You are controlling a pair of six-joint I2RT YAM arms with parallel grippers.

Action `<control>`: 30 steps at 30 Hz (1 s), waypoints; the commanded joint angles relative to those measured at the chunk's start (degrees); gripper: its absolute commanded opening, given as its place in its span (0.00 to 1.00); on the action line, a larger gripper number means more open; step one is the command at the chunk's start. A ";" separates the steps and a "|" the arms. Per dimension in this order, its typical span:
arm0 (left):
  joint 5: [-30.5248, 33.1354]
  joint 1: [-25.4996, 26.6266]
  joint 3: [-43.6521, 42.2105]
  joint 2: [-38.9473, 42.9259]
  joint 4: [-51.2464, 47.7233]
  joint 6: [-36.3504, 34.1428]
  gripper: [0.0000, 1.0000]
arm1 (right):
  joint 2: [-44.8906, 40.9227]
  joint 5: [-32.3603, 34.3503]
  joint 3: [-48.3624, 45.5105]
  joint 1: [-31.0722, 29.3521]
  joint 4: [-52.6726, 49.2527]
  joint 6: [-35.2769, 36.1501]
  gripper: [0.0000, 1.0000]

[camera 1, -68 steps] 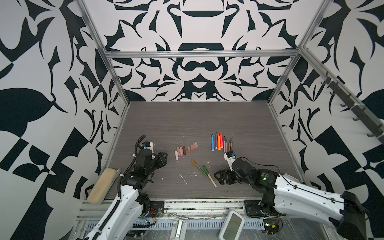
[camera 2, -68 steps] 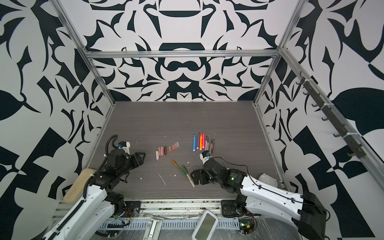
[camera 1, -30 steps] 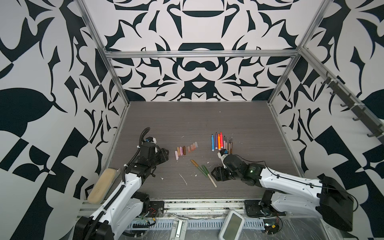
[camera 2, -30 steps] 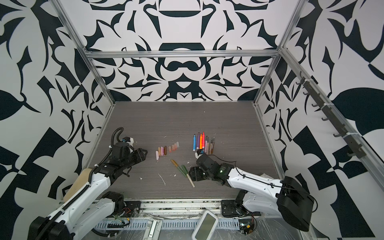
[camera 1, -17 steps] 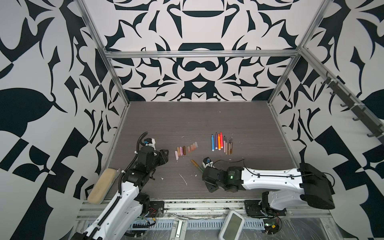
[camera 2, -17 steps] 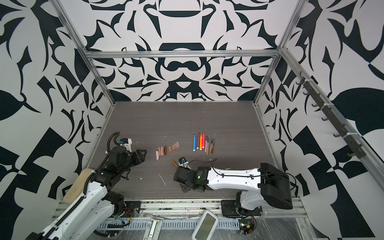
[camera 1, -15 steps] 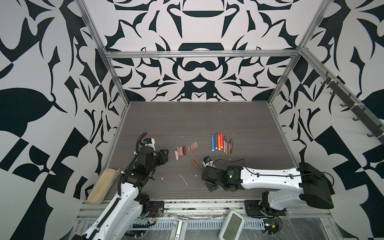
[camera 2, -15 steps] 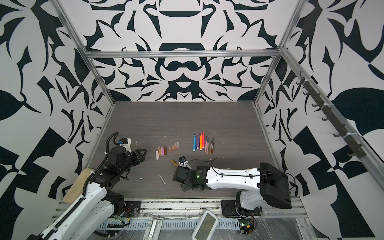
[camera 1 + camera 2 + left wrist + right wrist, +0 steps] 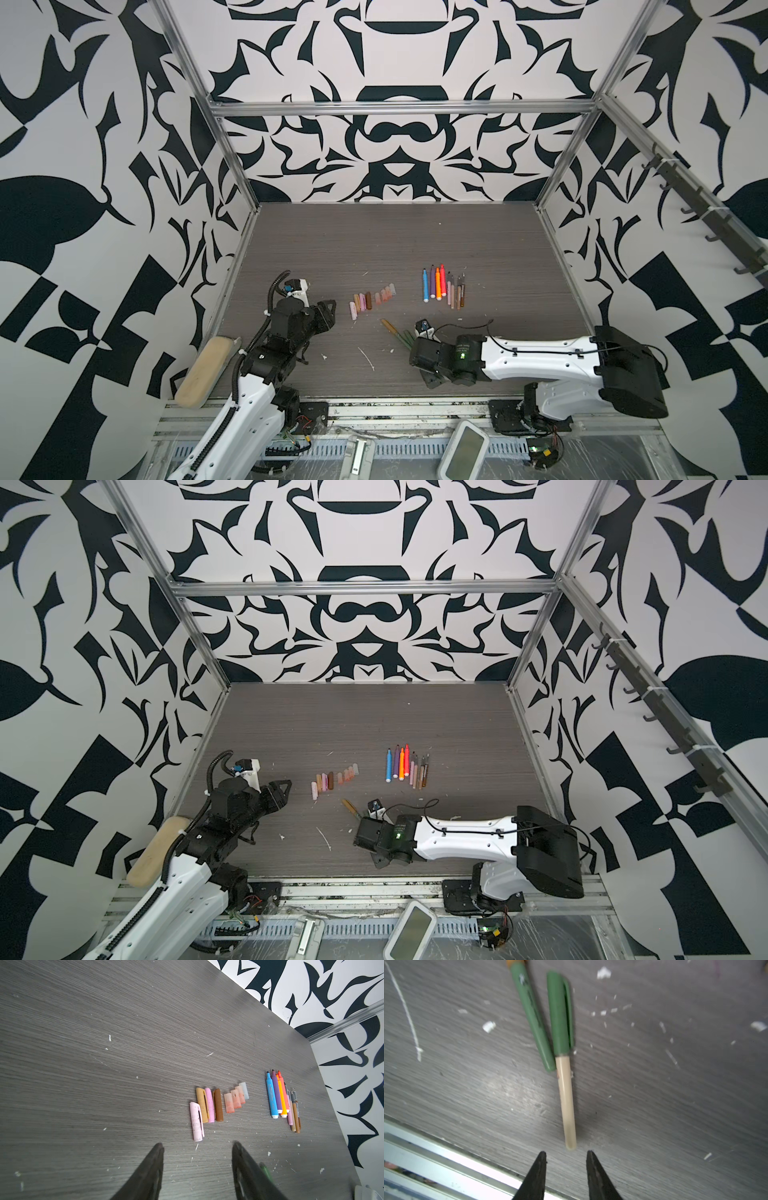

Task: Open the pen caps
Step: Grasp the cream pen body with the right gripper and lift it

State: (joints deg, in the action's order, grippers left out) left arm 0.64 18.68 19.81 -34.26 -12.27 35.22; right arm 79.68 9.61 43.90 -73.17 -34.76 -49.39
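Grey wood-grain table w/ white scraps; row of uncapped markers right of centre; tan pad at front-left edge; b&w patterned walls.

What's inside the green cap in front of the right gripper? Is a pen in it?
A cream pen barrel sticks out of the green cap toward the open right gripper, so the cap is still on. The pen's tip is hidden inside the opaque cap.

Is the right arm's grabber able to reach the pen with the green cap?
Probably yes. In the right wrist view the pen lies just ahead of the right gripper, whose jaws stand apart and empty, with nothing between. Another green pen lies further off.
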 commanded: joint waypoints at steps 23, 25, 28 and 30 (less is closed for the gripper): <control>0.78 0.13 -0.03 -2.39 0.30 0.58 0.57 | 6.90 -4.86 -0.41 8.99 4.18 6.22 0.31; 0.86 0.18 0.18 -2.95 0.45 0.62 0.57 | 8.15 -4.77 0.19 9.09 4.01 6.47 0.30; 1.32 0.19 0.54 -3.69 0.50 0.72 0.57 | 10.38 -5.37 1.28 9.09 3.60 7.11 0.25; 2.50 0.17 0.56 -3.70 0.04 1.35 0.57 | 11.36 -5.69 1.88 9.09 3.73 7.83 0.19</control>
State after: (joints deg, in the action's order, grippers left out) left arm 1.43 18.72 19.77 -38.00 -12.23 35.73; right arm 88.27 3.97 45.36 -64.23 -31.46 -42.85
